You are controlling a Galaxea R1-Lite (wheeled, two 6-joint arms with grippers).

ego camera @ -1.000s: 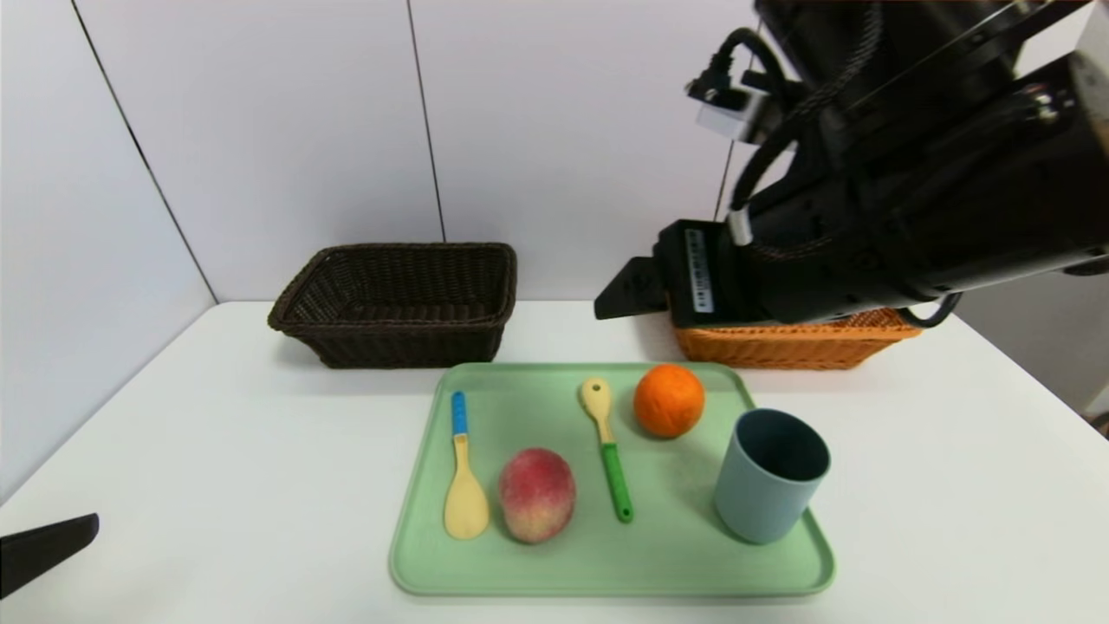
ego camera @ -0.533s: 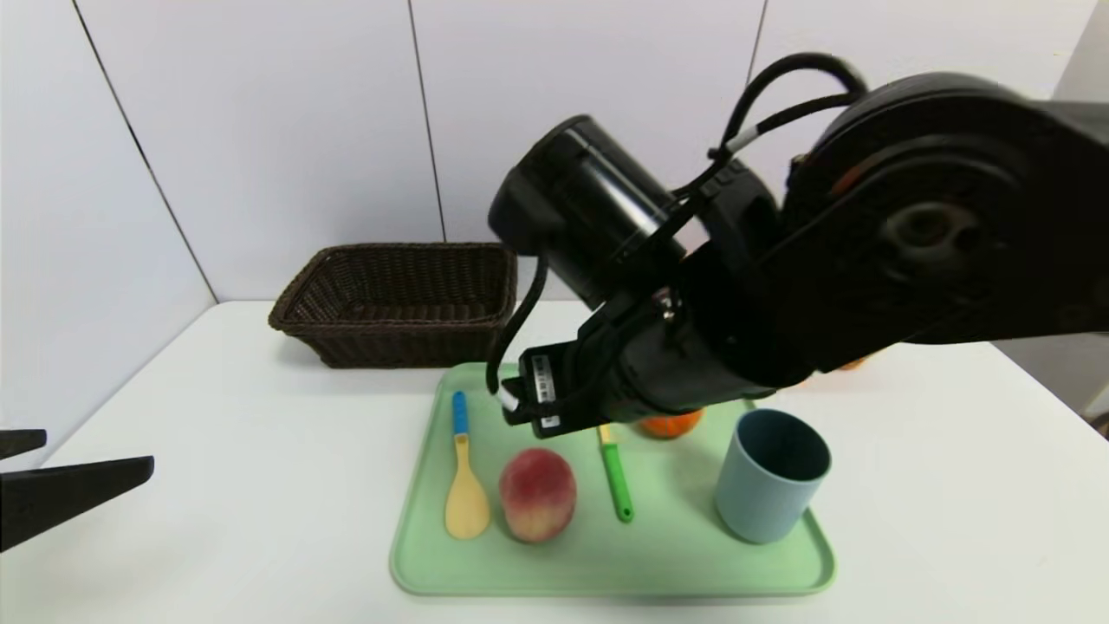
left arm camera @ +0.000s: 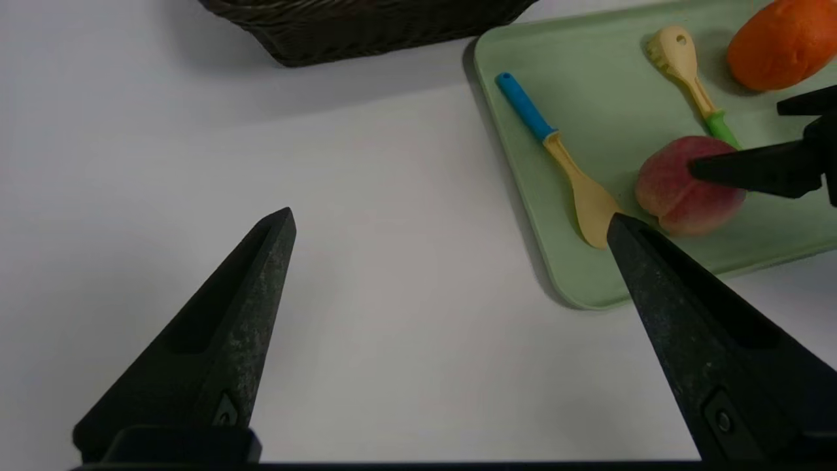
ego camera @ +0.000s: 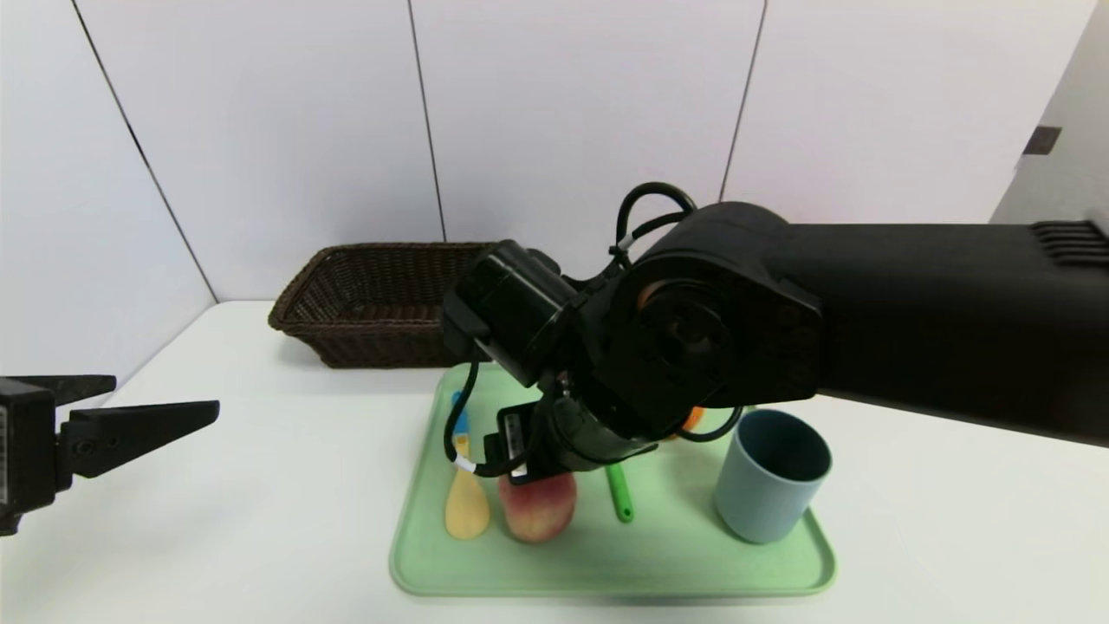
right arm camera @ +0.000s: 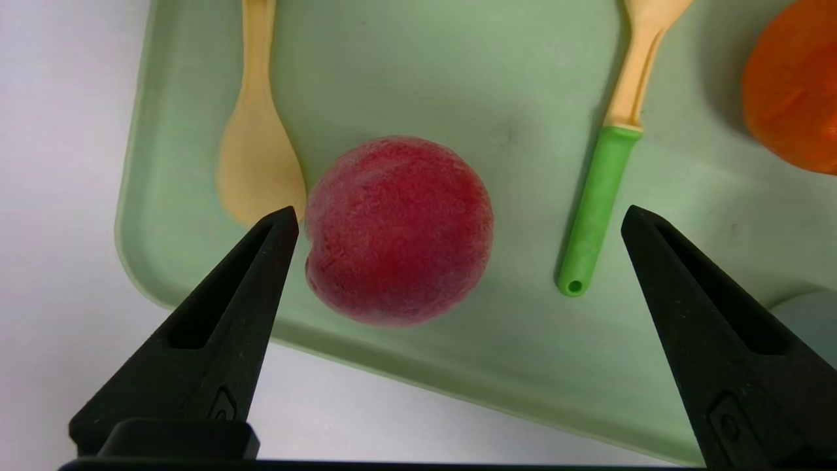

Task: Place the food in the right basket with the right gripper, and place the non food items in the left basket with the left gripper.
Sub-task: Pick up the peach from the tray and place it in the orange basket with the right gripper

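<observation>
The peach lies on the green tray, and my right gripper hangs open just above it; the fruit sits close to one finger. The orange lies farther back on the tray, mostly hidden behind my arm in the head view. The grey-blue cup stands at the tray's right end. A blue-handled spoon and a green-handled spoon flank the peach. My left gripper hovers open and empty over bare table left of the tray. The dark left basket stands behind. My right arm hides the right basket.
The white table ends at a wall behind the baskets and a wall panel on the left. My right forearm stretches across the right side of the scene, above the tray's back half.
My right arm has swung from above the light basket forward and down to the peach. My left gripper has come in from the left edge toward the tray.
</observation>
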